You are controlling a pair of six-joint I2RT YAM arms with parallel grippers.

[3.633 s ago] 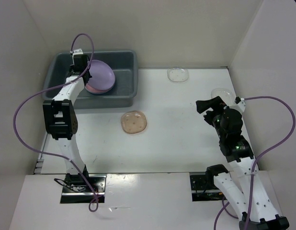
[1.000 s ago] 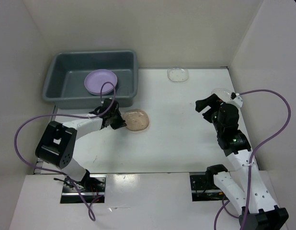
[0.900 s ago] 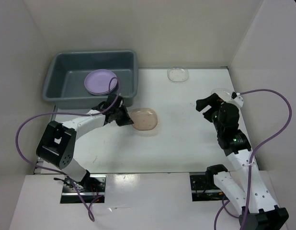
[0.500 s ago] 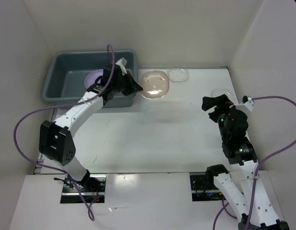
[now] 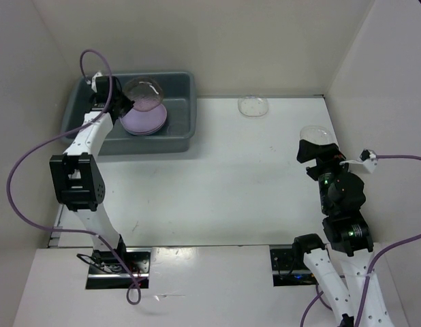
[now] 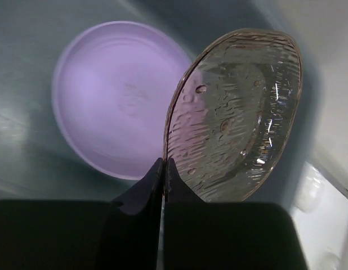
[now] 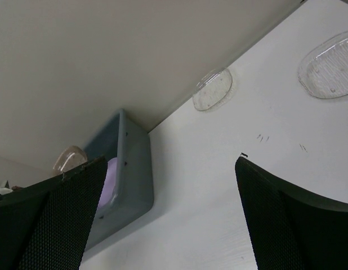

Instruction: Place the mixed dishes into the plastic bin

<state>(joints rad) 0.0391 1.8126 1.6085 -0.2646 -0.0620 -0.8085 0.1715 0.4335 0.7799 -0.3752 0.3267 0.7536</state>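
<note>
Tan and translucent, the speckled dish [image 6: 236,112] is clamped by its near rim in the left end effector [image 6: 164,169], whose jaws are pressed together on the thin edge. The dish rises away from the fingertips at a steep tilt, not flat, its long axis running up and to the right in the left wrist view.

The top external view places the dish [image 5: 144,94] and the left end effector [image 5: 127,102] inside the outline of the dark gray plastic bin [image 5: 183,76], above its floor and apart from its walls. A lavender plate [image 6: 115,95] lies flat on the bin floor [image 6: 27,146], below and just in front of the held dish. The governing relation is therefore vertical. The bin is directly beneath the load, so the next move probably calls only for lowering or levelling the dish and then opening the jaws. Released at this tilt, it may land on its edge and slide against the plate.

The right end effector [image 5: 318,155] has its jaws wide apart and holds nothing. A clear shallow bowl [image 5: 315,133] sits on the bench [image 5: 231,184] just beyond it. A second clear bowl [image 5: 253,105] lies farther off, near the back wall. Both lie well apart from the bin, and the right arm is the nearer arm to each.
</note>
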